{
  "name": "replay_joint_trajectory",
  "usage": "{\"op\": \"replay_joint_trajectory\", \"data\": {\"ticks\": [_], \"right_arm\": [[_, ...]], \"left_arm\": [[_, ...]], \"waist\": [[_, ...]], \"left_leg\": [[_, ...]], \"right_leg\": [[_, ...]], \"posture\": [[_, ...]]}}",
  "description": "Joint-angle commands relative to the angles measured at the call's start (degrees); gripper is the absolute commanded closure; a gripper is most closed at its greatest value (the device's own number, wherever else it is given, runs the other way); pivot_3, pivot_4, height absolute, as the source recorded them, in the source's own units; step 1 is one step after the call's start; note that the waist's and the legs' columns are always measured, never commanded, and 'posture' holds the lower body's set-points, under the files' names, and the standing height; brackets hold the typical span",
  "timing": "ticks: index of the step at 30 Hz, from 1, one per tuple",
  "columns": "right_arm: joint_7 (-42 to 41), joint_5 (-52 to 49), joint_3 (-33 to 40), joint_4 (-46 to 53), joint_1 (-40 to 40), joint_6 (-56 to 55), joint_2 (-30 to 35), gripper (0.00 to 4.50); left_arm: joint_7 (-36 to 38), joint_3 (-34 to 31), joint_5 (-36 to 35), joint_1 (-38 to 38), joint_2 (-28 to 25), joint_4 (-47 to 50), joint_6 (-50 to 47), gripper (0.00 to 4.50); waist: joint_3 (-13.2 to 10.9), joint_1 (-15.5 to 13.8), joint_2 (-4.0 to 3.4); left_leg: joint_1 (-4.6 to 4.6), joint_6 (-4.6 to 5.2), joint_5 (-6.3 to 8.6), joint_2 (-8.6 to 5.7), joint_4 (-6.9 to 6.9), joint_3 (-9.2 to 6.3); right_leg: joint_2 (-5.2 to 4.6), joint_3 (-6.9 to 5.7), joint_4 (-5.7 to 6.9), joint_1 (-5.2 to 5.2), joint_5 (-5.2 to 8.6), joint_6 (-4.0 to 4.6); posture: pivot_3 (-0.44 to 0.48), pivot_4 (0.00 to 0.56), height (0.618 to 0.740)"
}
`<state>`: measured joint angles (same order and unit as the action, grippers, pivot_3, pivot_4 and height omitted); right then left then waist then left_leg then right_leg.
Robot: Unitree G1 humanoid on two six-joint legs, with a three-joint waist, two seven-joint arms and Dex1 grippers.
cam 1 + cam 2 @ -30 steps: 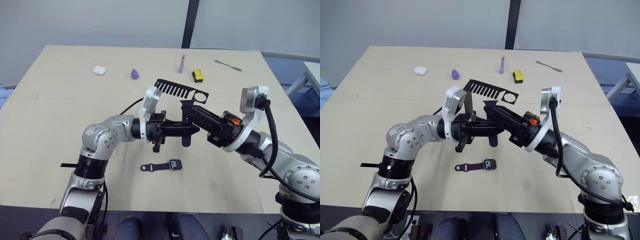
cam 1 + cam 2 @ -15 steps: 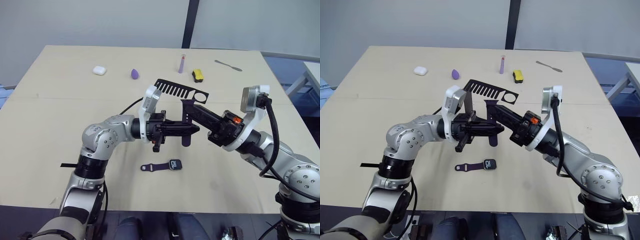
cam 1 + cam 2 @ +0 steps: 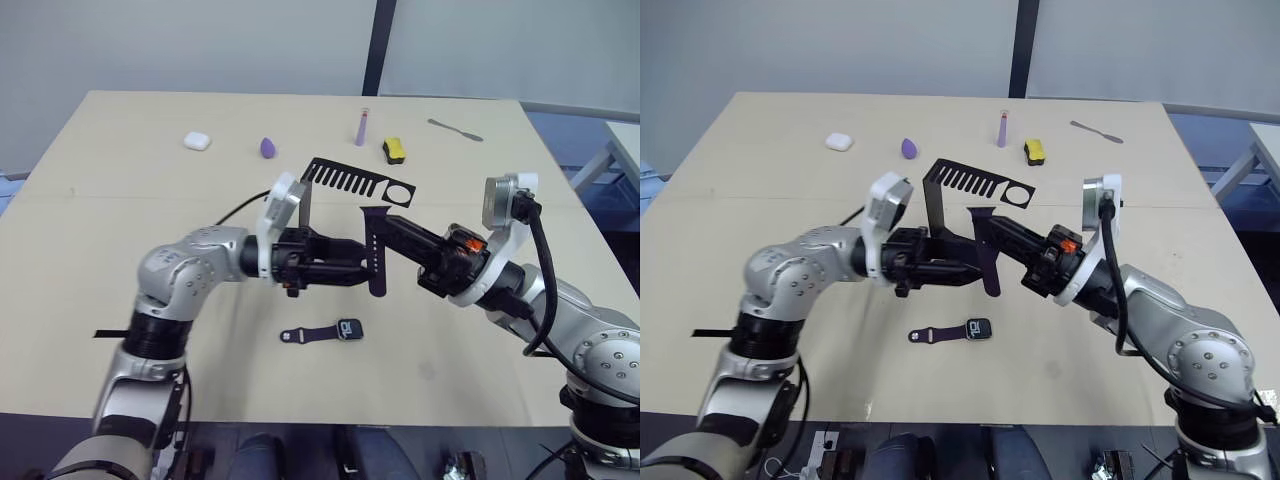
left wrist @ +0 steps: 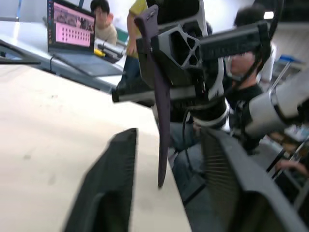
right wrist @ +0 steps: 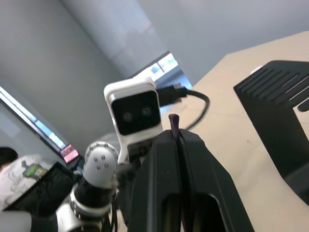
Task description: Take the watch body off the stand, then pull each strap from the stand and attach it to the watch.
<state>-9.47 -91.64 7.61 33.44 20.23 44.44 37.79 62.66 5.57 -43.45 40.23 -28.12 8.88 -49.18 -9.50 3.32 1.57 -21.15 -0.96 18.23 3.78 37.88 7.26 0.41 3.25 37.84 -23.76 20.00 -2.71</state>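
Now right gripper (image 3: pixel 381 226) clamps strap (image 3: pixel 375 255).

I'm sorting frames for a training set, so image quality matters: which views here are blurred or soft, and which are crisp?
Head views: evenly lit and crisp; the watch body digits read clearly and the stand slots are distinct. Left wrist view: soft throughout, its own fingers heavily blurred, the held strap somewhat smeared. Right wrist view: near fingers soft, strap tip at top still distinguishable, the left arm's camera housing sharper.
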Motion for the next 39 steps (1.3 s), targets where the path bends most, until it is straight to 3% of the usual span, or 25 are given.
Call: {"op": "replay_joint_trajectory", "data": {"ticks": [1, 2, 8, 12, 15, 23, 36, 39], "right_arm": [[-6.8, 1.2, 3.6, 4.3, -1.8, 3.1, 7.3, 4.50], [-8.4, 2.1, 3.9, 5.0, -2.5, 3.6, 9.2, 4.50], [-27.4, 20.7, 6.8, 11.1, -14.2, 2.9, 24.0, 4.50], [-36.6, 32.0, 7.4, 10.1, -21.9, -1.5, 27.6, 4.50], [-40.5, 38.5, 6.9, 8.9, -25.7, -4.7, 27.7, 4.50], [-40.4, 44.1, 6.4, 7.8, -27.9, -5.9, 23.8, 4.50], [-40.3, 47.0, 6.7, 8.2, -30.0, -5.9, 21.0, 4.50], [-40.0, 46.9, 6.6, 8.0, -29.5, -5.6, 20.4, 4.50]], "left_arm": [[2.6, 3.6, 6.8, -3.8, -5.5, 5.6, 6.5, 0.43], [2.5, 4.5, 8.4, -4.7, -6.4, 6.3, 7.9, 0.03], [-1.9, 12.6, 22.0, -10.3, -8.3, 8.5, 16.9, 0.03], [-7.8, 16.4, 28.5, -11.4, -5.3, 7.6, 18.1, 0.03], [-10.2, 17.7, 29.6, -12.0, -3.0, 7.9, 15.1, 0.03], [-17.3, 19.9, 35.5, -13.3, 1.4, 6.3, 14.0, 0.03], [-17.0, 22.5, 38.0, -13.5, 3.2, 5.4, 13.8, 0.03], [-16.4, 23.1, 38.3, -13.4, 3.4, 3.9, 14.2, 1.32]], "waist": [[0.0, -0.1, -0.01], [0.0, -0.2, -0.01], [0.0, -1.0, 0.05], [-0.1, -1.5, 0.08], [-0.1, -1.6, 0.10], [-0.1, -1.7, 0.11], [-0.1, -1.7, 0.11], [-0.1, -1.7, 0.11]], "left_leg": [[0.00, 0.00, 0.00, -0.01, -0.02, 0.00], [-0.02, 0.02, 0.01, -0.01, -0.04, 0.00], [-0.11, 0.10, 0.05, -0.05, -0.09, -0.20], [-0.08, 0.14, 0.06, -0.06, -0.06, -0.20], [-0.09, 0.16, 0.06, -0.07, -0.01, -0.21], [-0.04, 0.13, 0.00, -0.07, 0.09, -0.23], [-0.01, 0.12, 0.00, -0.09, 0.10, -0.24], [-0.01, 0.12, 0.00, -0.09, 0.10, -0.24]], "right_leg": [[-0.01, 0.00, -0.03, 0.01, 0.00, 0.00], [-0.04, 0.00, -0.09, 0.01, 0.00, 0.00], [-0.06, -0.01, -0.29, 0.08, 0.00, -0.01], [-0.04, -0.01, -0.30, 0.13, -0.02, -0.04], [-0.02, -0.01, -0.26, 0.14, -0.03, -0.06], [0.01, 0.00, -0.07, 0.15, -0.03, -0.06], [0.02, 0.01, -0.03, 0.18, -0.03, -0.06], [0.02, 0.01, -0.03, 0.18, -0.03, -0.06]], "posture": [[0.000, 0.150, 0.740], [0.000, 0.150, 0.740], [0.000, 0.150, 0.740], [0.000, 0.150, 0.740], [0.000, 0.150, 0.740], [0.000, 0.150, 0.740], [0.000, 0.150, 0.740], [0.000, 0.150, 0.740]]}}
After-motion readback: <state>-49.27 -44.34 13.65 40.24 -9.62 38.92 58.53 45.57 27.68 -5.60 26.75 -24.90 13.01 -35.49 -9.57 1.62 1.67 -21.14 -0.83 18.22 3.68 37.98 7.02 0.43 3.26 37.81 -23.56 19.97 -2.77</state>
